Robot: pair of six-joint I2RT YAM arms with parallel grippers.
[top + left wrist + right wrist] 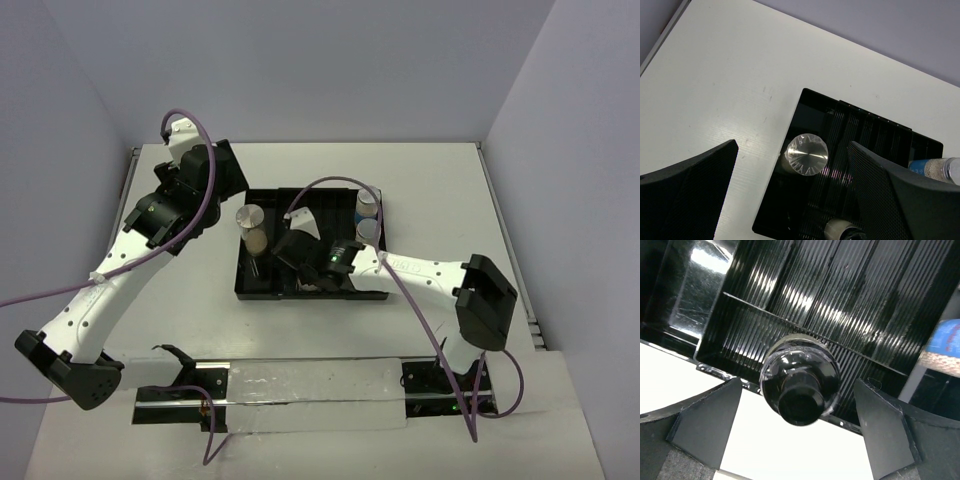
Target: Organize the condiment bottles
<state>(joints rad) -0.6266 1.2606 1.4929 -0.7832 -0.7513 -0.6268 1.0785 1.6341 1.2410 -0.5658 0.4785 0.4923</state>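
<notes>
A black divided tray (262,282) sits mid-table. In its left part stands a tan jar with a silver lid (250,218), which the left wrist view shows just ahead between the fingertips (806,155). My left gripper (226,178) (792,146) is open beside the tray's left edge and holds nothing. Two bottles (368,205) (369,232) stand at the tray's right side; one has a blue label (934,167) (945,342). My right gripper (298,250) (797,385) is open over the tray's near edge. A dark-capped bottle (800,387) stands between its fingers with gaps on both sides.
The tray (815,290) has ribbed floors and low dividers. White table (715,80) lies to the tray's left and behind it. A clear sheet on black rails (300,395) runs along the near edge between the arm bases. Walls close in on three sides.
</notes>
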